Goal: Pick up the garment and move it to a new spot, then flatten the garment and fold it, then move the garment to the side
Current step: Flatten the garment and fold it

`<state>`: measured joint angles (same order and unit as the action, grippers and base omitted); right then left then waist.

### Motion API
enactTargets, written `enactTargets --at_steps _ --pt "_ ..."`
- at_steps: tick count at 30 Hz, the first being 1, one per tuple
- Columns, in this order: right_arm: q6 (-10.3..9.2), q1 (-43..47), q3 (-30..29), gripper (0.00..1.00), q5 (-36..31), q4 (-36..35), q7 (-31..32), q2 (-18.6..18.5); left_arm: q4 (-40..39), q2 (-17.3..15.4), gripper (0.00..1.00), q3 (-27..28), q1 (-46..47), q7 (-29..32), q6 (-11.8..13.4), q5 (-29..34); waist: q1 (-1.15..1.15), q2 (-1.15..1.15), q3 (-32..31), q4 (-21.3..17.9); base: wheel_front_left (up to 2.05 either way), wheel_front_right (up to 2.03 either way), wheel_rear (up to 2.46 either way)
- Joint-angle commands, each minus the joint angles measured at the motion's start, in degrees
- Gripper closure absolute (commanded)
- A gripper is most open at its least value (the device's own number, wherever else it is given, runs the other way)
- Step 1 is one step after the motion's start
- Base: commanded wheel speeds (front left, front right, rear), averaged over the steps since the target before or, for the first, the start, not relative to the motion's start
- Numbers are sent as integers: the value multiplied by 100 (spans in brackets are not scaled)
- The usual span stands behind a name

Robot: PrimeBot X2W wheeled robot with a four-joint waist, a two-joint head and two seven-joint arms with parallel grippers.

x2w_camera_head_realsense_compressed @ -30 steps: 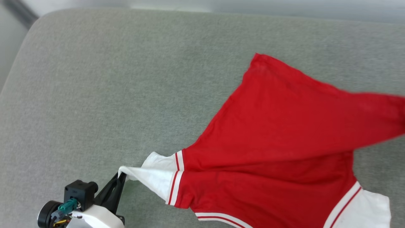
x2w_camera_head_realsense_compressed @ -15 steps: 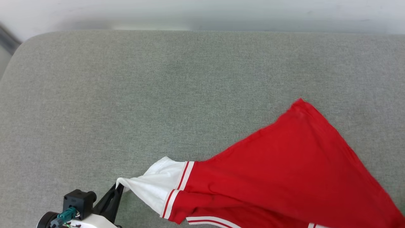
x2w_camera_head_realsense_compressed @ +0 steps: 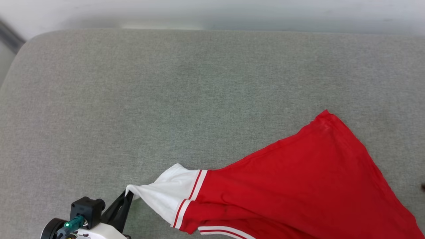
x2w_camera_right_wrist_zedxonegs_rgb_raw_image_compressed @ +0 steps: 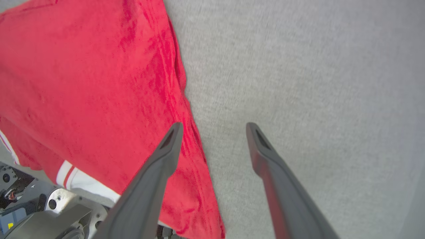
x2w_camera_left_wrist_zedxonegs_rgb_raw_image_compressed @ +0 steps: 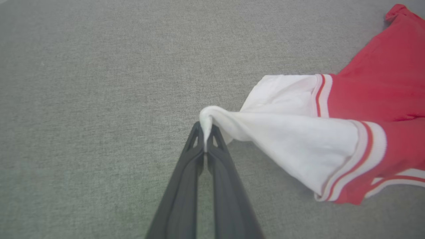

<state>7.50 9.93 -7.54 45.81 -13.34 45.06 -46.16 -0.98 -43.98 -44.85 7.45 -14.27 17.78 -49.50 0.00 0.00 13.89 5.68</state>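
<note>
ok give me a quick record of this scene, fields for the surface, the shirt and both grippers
surface: grey fabric cushion
garment: red T-shirt, loosely spread on the cushion, creased, not folded
left gripper: fingers shut on the tip of the white sleeve, pulling it taut
right gripper: fingers open, nothing between them, over the shirt's red edge
stage: flattening not finished

Matt knit cloth garment (x2w_camera_head_realsense_compressed: pixel 298 186); rough woven fabric cushion (x2w_camera_head_realsense_compressed: pixel 166 99).
</note>
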Motion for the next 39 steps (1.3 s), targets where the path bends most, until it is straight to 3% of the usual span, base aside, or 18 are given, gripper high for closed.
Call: enactTargets --at_steps 1,4,8,12,13,15,16,18,24,29,30,39 --pt "-2 -384 -63 0 3 -174 68 -128 -25 17 100 -18 106 18 0 60 0 0 55 64 0 0 0" --pt "-2 -1103 89 0 -12 -349 277 -385 -51 46 100 -41 201 44 -29 118 0 0 154 155 0 0 0" --pt "-2 -2148 722 0 -91 -332 831 -680 -76 102 100 -92 396 76 -99 218 0 0 335 341 0 0 0" --pt "-3 -3167 1609 0 -207 -135 1491 -731 -52 203 100 -117 586 81 -156 295 0 0 529 535 0 0 0" --pt "-3 -3167 1609 0 -207 -135 1491 -731 -52 203 100 -117 586 81 -156 295 0 0 529 535 0 0 0" --pt "-2 -3659 1979 0 -260 72 1785 -545 -32 237 100 -108 660 63 -178 313 0 0 652 614 0 0 0" --pt "-2 -4293 2468 0 -446 511 2152 -234 9 296 100 -115 784 44 -243 359 0 0 809 726 0 0 0" --pt "-2 -4855 3025 0 -670 1118 2281 123 43 419 100 -137 957 30 -316 429 0 0 1027 864 0 0 0" --pt "-1 -4910 3594 0 -672 2013 2061 454 130 547 100 -144 1087 -2 -390 487 0 0 1231 972 0 0 0" --pt "-1 -4619 3932 0 -514 2331 1816 441 224 594 100 -130 1073 -23 -419 476 0 0 1233 953 0 0 0" --pt "-1 -4617 3945 100 -489 2349 1715 425 246 591 100 -121 1053 -20 -420 468 0 0 1207 931 0 0 0" --pt "-1 -5138 3698 100 -279 2062 572 392 292 460 100 -41 978 -52 -340 551 0 0 581 634 0 0 0"
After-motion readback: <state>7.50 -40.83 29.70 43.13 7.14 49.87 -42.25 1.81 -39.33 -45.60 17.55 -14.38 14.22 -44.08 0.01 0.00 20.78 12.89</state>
